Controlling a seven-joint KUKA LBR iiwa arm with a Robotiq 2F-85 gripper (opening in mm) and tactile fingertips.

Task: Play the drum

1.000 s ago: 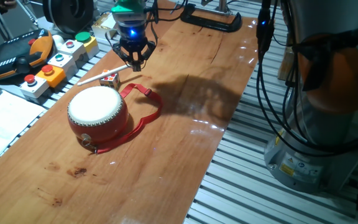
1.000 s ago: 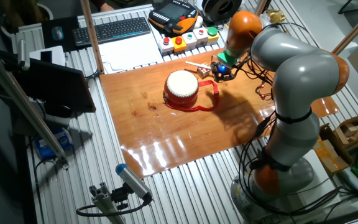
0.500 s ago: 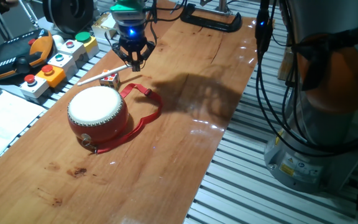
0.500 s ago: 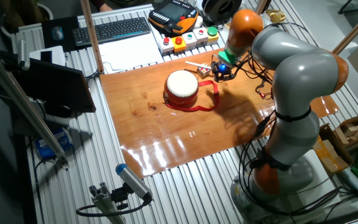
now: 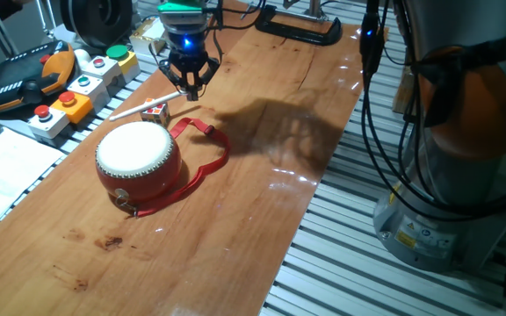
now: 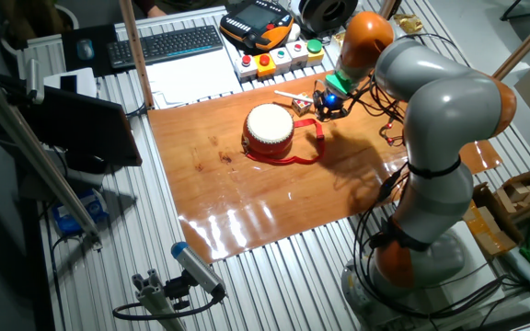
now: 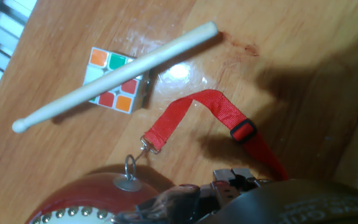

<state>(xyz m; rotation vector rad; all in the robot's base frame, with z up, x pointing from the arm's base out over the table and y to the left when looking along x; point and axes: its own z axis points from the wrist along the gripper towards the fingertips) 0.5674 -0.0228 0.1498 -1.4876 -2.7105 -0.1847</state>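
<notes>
- drum (image 5: 139, 158) sits on the wooden surface (image 5: 262, 202), toward the edge nearest the button boxes, cream skin facing up, red barrel body, studs round the rim
- same drum (image 6: 270, 131) in the other fixed view: roughly mid-surface, nearer the keyboard-side edge than the robot-base edge
- hand view shows only a sliver of the drum (image 7: 86, 199) at the bottom edge, studded rim and metal ring visible
- red strap (image 5: 202, 162) loops out from the drum across the surface on the side away from the button boxes, lies flat; black buckle on it in the hand view (image 7: 219, 109)
- hand (image 5: 189, 83) hangs above the surface beyond the drum, near the far edge, blue light lit on its body; not touching the drum
- fingers point down and meet at a point in the fixed view, look pressed together with nothing between them; fingertips not clear in the hand view
- hand (image 6: 331, 108) in the other fixed view is just beside the drum's strap end, above the surface
- drumstick (image 7: 114, 68), pale wood, rests across the top of the cube, raised off the surface
- drumstick (image 5: 143, 107) lies between the drum and the button boxes' edge, not held
- small multicoloured cube (image 7: 114, 79) under the stick, touching it, near the strap end; cube (image 5: 155, 111) just beyond the drum
- button boxes (image 5: 82, 88) with red, green, yellow buttons sit off the surface's edge
- teach pendant (image 5: 25, 75), orange and black, beside them
- keyboard (image 6: 168, 44) beyond the surface's far corner in the other fixed view
</notes>
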